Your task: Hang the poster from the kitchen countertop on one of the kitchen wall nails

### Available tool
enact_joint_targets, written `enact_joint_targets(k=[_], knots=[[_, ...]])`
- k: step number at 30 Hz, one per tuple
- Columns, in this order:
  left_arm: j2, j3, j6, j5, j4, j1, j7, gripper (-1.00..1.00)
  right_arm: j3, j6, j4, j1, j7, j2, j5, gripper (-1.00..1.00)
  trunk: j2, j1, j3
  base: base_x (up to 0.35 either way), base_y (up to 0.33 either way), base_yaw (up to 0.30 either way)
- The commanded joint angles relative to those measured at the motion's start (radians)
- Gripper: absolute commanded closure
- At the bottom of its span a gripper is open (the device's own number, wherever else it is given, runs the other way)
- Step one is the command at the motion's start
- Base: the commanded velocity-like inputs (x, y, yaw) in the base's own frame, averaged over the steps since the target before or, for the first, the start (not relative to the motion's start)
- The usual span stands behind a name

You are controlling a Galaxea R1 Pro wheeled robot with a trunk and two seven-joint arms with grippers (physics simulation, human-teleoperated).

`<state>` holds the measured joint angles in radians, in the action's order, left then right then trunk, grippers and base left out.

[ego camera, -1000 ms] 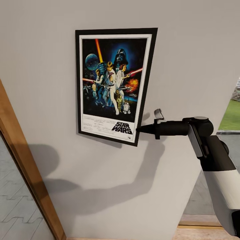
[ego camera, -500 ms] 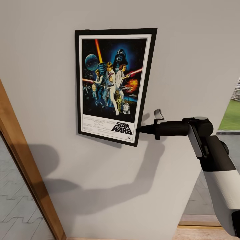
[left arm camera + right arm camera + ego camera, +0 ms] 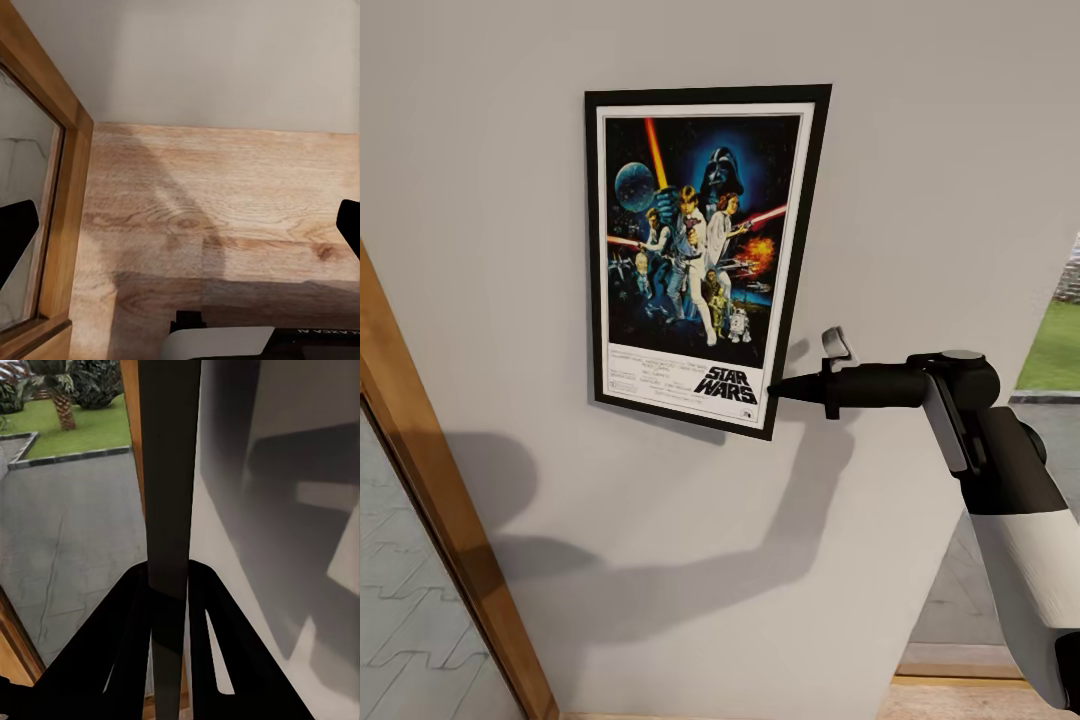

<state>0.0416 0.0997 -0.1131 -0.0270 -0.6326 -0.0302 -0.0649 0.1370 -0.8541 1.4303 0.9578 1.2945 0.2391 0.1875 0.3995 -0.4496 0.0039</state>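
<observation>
The Star Wars poster [image 3: 700,250] stands upright against the light grey wall [image 3: 920,150], its right side angled slightly off the wall. My right gripper [image 3: 775,388] is shut on the poster's lower right edge, the arm reaching in from the right. In the right wrist view that edge runs as a dark strip [image 3: 169,495] between the two black fingers [image 3: 127,637]. The left gripper [image 3: 180,229] hangs open over the wooden floor [image 3: 225,202], nothing between its fingers. The nail is hidden, and the kitchen countertop is out of view.
A wooden door frame [image 3: 430,510] with glass slants along the left of the wall. At the right, an opening shows grey paving and grass [image 3: 1055,350] outside. The arm's shadow [image 3: 690,580] falls on the wall below the poster.
The poster's left side has shifted very slightly leftward against the wall. My right gripper and arm keep the same place and grip.
</observation>
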Motion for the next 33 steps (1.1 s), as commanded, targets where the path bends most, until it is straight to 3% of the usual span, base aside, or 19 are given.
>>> enact_joint_targets(k=[1,33], knots=[[-0.001,0.005,-0.002,-0.003,-0.001,0.0,-0.007,-1.0,0.001,-0.007,-0.001,0.0,-0.001,0.001,0.002,1.0,0.0,0.0,0.0,0.0,0.0,0.0],[0.006,0.005,-0.004,-0.002,0.0,0.0,-0.01,-1.0,0.006,-0.013,0.042,-0.002,-0.003,0.012,0.005,1.0,0.0,0.0,0.0,0.0,0.0,0.0]])
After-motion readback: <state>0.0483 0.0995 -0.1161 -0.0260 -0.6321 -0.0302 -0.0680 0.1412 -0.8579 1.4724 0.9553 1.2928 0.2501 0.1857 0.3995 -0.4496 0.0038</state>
